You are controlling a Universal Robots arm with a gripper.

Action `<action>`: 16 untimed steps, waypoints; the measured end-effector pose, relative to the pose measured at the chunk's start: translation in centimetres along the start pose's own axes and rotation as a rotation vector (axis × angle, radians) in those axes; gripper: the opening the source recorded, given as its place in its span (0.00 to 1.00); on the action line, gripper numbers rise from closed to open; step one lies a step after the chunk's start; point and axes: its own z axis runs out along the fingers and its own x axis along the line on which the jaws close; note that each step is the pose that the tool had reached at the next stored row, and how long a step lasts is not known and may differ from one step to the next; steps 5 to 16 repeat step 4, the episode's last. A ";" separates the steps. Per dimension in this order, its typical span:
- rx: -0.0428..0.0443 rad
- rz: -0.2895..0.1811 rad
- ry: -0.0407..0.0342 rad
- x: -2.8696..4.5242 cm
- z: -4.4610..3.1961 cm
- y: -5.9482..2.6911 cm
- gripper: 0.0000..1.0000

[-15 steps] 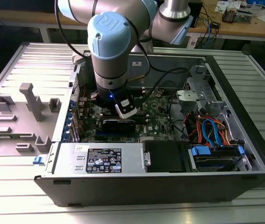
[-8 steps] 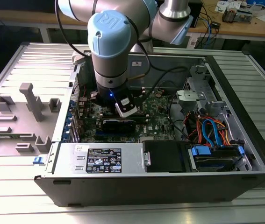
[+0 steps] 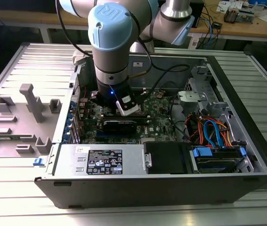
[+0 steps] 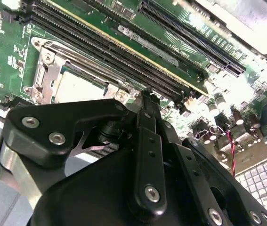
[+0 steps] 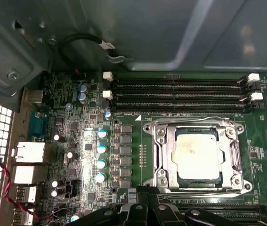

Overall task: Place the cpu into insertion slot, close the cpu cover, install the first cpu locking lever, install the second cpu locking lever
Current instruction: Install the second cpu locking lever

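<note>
Already the cpu (image 5: 198, 156) sits in the insertion slot (image 5: 159, 155), and the cpu cover (image 5: 234, 157) lies flat around it, with wire levers along the frame's edges. The gripper (image 4: 145, 101) hangs just beside the socket, jaws seemingly pressed together and holding nothing. Judging by this, the lever-locking steps are in hand; the next move calls for a fine, low push on a thin wire.

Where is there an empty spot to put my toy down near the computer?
The ridged metal table is bare on the exterior view's right of the computer case. On the other side, grey holders crowd it. Inside the case, cables and boards fill everything.
</note>
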 end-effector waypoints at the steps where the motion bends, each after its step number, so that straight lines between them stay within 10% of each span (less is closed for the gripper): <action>1: 0.0004 0.000 0.0000 0.00 0.00 0.00 0.11; 16: 0.0008 0.000 0.0000 0.00 0.00 0.01 0.11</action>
